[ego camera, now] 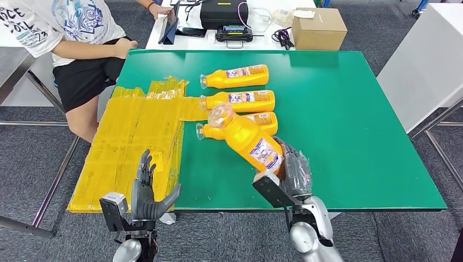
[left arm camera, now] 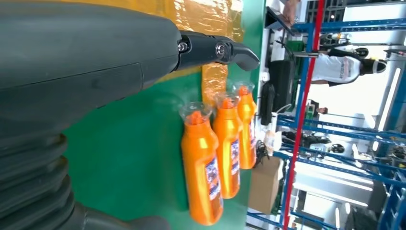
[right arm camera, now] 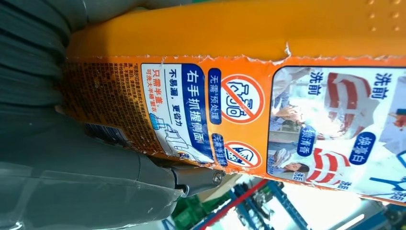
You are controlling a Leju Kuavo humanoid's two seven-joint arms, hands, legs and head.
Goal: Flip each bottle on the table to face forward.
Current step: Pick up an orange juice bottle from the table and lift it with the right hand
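Note:
Three orange bottles lie in a row on the green table (ego camera: pixel 355 120): the far bottle (ego camera: pixel 236 77), the middle bottle (ego camera: pixel 240 100) and the near bottle (ego camera: pixel 265 120), caps pointing left. A fourth orange bottle (ego camera: pixel 247 137) is lifted and tilted over the near one, clear cap up and to the left. My right hand (ego camera: pixel 292 170) grips its base. Its printed label (right arm camera: pixel 268 124) faces the right wrist camera, with my right hand (right arm camera: pixel 86 158) wrapped around the body. My left hand (ego camera: pixel 148 194) hovers open at the table's near left edge; the left wrist view has the three lying bottles (left arm camera: pixel 203 167) beyond its fingers (left arm camera: pixel 225 50).
Crumpled yellow plastic sheets (ego camera: pixel 136 142) cover the table's left part and hang over its edge. A seated person (ego camera: pixel 82 38) is at the far left. Behind the table stand a white desk with a cardboard box (ego camera: pixel 319 28) and black devices (ego camera: pixel 224 13).

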